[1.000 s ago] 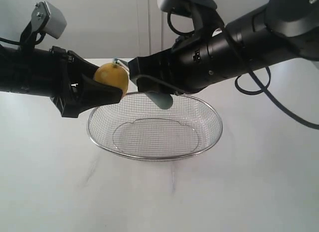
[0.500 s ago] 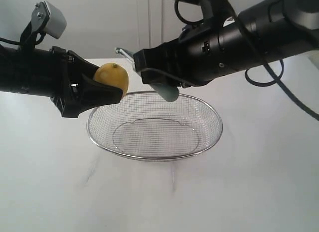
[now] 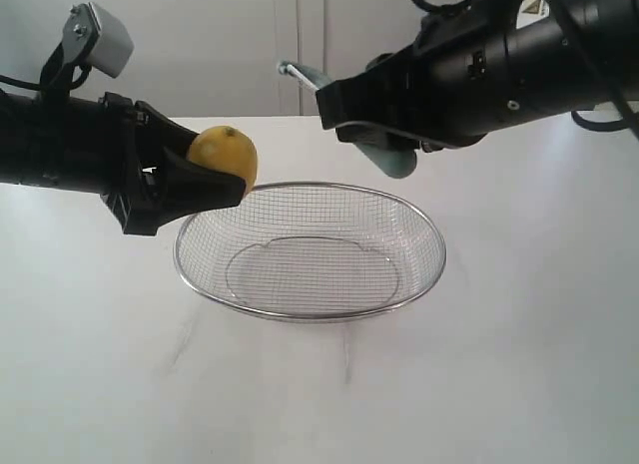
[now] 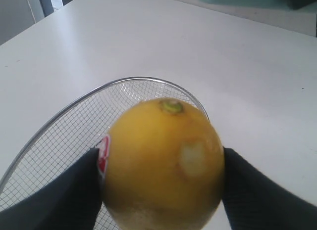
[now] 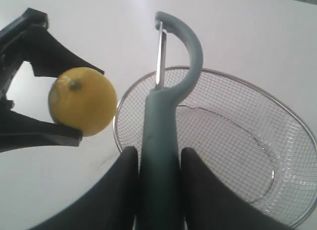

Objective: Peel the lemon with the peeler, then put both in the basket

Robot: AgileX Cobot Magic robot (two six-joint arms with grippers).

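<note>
The left fingers (image 4: 64,195) are spread wide and pinch the small bright yellow lemon (image 4: 163,165) from two sides. Its green stem nub sits on the free face, turned up and away from the palm. A pale patch (image 4: 193,158) shows on the skin below the nub; peeled spot or glare, I cannot tell.

The right fingers (image 5: 116,190) clamp the handle of the slim pale teal-green plastic peeler (image 5: 161,131). Its long axis runs crosswise between them, with the curved head and metal blade (image 5: 159,57) sticking out above.

From those fingers, the lemon lies out past the head and off to one side. It is lower than the blade in the exterior view and clearly apart from it. Any further stroke probably turns on closing that gap, and the right arm carries the tool.

Beneath both pairs of fingers sits the wide, shallow silver wire-mesh basket (image 3: 300,315) on the white counter (image 3: 499,384). The lemon hangs just above the rim nearest the left fingers.

A red-and-white sticker (image 4: 102,153) wraps around the lemon's edge beside one finger, and its print is unreadable. A yellow label (image 3: 531,7) on the right arm is too small to read.
</note>
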